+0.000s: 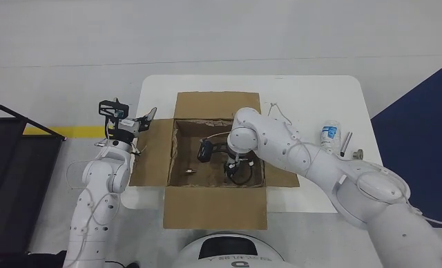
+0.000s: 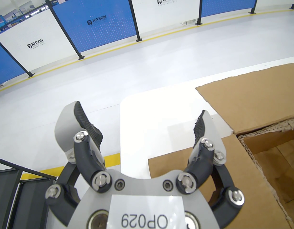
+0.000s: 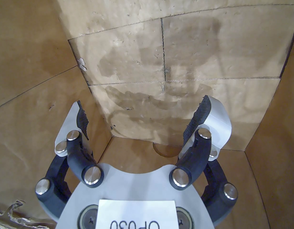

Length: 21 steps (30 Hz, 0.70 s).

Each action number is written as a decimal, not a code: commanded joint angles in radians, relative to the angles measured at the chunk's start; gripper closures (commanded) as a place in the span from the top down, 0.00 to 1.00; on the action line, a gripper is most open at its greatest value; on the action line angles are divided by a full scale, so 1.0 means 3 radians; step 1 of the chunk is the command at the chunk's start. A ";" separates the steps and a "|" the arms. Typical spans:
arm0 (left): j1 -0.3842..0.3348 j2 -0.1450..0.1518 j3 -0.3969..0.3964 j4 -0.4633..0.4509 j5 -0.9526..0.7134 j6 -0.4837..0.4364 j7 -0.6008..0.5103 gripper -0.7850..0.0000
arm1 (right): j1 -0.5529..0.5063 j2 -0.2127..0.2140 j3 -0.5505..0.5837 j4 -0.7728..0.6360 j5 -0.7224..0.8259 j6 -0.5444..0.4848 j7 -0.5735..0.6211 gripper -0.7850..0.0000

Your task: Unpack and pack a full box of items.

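1. Evidently the box (image 1: 214,199) sat open in the middle of the table (image 1: 311,92), all four flaps folded out. A small pale object (image 1: 192,171) lay on its floor, too small for you to identify.
2. A clear bottle (image 1: 330,135) sat on the table to the right of the box, well apart from both grippers.
3. Handling judgement: the bottle looked light, smooth and probably slippery. You would do best to take it across the body, not by the cap. The cardboard looked light, with flaps that flex and frayed rims, so it was nothing firm to push against.
4. Your right gripper (image 3: 142,110) was down inside the box, jaws spread with nothing between the pads, facing down at a bare stretch of its cardboard floor.
5. Your left gripper (image 2: 139,117) hung raised above the left flap (image 1: 155,154) near the table's edge. Its jaws were apart and empty, aimed outward past the table's far edge.
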 commanded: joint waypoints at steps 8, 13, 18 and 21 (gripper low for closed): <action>0.0000 0.0000 0.0000 0.0000 0.0000 0.0000 0.0000 1.00 | -0.0041 0.0014 0.0012 -0.0026 -0.0090 -0.0023 -0.0134 1.00; 0.0000 0.0000 0.0000 0.0000 0.0000 0.0000 0.0000 1.00 | -0.0068 0.0044 0.0040 -0.0145 -0.0259 0.0010 -0.0200 1.00; 0.0000 0.0000 0.0000 0.0000 0.0000 0.0000 0.0000 1.00 | -0.0154 0.0112 0.0088 -0.0253 -0.0496 -0.0197 -0.0541 1.00; 0.0000 0.0000 0.0000 0.0000 0.0000 0.0000 0.0000 1.00 | -0.0169 0.0125 0.0095 -0.0254 -0.0524 -0.0232 -0.0578 1.00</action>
